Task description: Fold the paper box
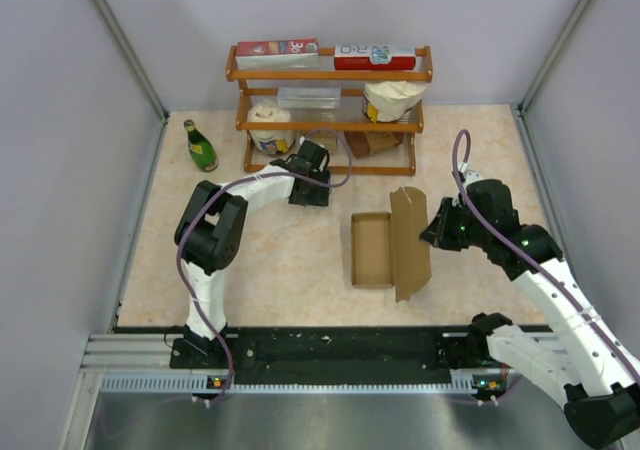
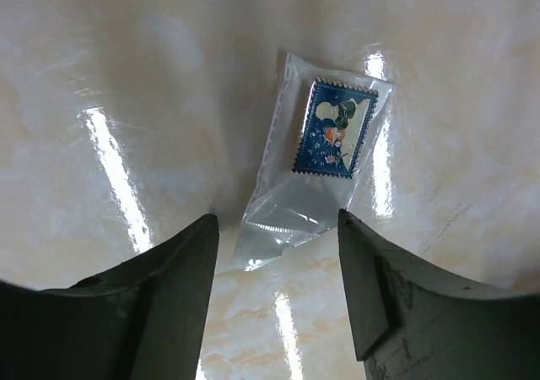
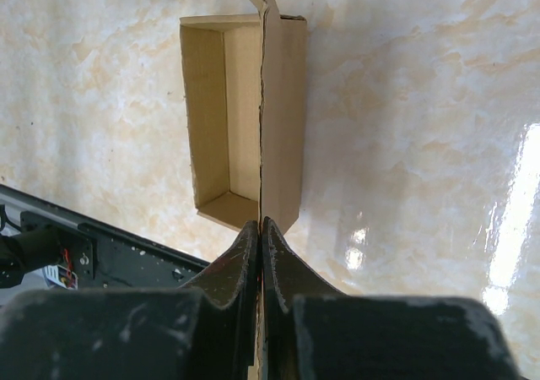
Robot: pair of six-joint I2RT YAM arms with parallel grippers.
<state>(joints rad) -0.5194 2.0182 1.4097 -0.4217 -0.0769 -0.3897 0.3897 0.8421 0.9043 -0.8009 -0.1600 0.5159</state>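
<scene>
The paper box (image 1: 372, 250) lies on the table as a shallow brown tray with its open side up, and its lid flap (image 1: 410, 242) stands upright along the right side. My right gripper (image 1: 432, 232) is shut on the edge of that flap. In the right wrist view the flap (image 3: 283, 118) runs edge-on from the box (image 3: 211, 118) down into the closed right gripper (image 3: 261, 226). My left gripper (image 1: 310, 192) is far from the box, near the shelf. It stands open (image 2: 278, 224) over a clear plastic packet (image 2: 325, 156) holding a blue stamp-like card, the packet's near end between the fingertips.
A wooden shelf rack (image 1: 330, 110) at the back carries red-and-white cartons, tubs and a clear container. A green bottle (image 1: 200, 145) stands to its left. The black base rail (image 1: 340, 350) runs along the near edge. Grey walls close in both sides.
</scene>
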